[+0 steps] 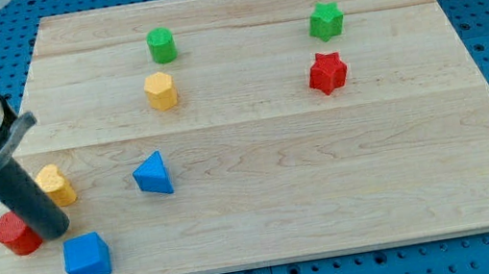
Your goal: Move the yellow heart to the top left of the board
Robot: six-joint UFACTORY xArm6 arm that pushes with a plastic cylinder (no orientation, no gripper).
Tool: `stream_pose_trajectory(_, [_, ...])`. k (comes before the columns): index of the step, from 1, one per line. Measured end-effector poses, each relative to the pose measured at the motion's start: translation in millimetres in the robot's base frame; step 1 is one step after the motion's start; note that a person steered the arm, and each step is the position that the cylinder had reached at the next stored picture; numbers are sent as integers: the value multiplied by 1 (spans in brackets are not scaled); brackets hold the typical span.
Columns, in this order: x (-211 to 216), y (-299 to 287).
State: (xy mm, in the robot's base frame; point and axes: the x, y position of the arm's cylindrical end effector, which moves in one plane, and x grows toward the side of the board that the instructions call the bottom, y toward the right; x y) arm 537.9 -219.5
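The yellow heart lies on the wooden board near its left edge, low in the view. My rod comes down from the view's upper left, and my tip rests on the board just below the heart, slightly to its left. The tip sits between the heart above, the red cylinder to its left and the blue block below it to the right. The rod hides part of the heart's left side.
A blue triangular block lies right of the heart. A yellow hexagon and a green cylinder stand near the top middle-left. A green star and a red star are at the upper right.
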Motion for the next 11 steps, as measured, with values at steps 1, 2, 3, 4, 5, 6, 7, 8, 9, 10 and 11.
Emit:
stream_pose_trajectory(1, [-47, -16])
stream_pose_trajectory(2, [-97, -14])
stream_pose_trajectory(3, [-134, 10])
stream_pose_trajectory(4, [-155, 25])
stream_pose_trajectory(5, [-137, 79])
stream_pose_trajectory(6, [-162, 58])
stream_pose_trajectory(7, [-175, 9])
stream_pose_trajectory(8, [-213, -14])
stream_pose_trajectory(9, [-224, -9])
stream_pose_trajectory(10, [-174, 31])
stream_pose_trajectory(11, [-98, -2])
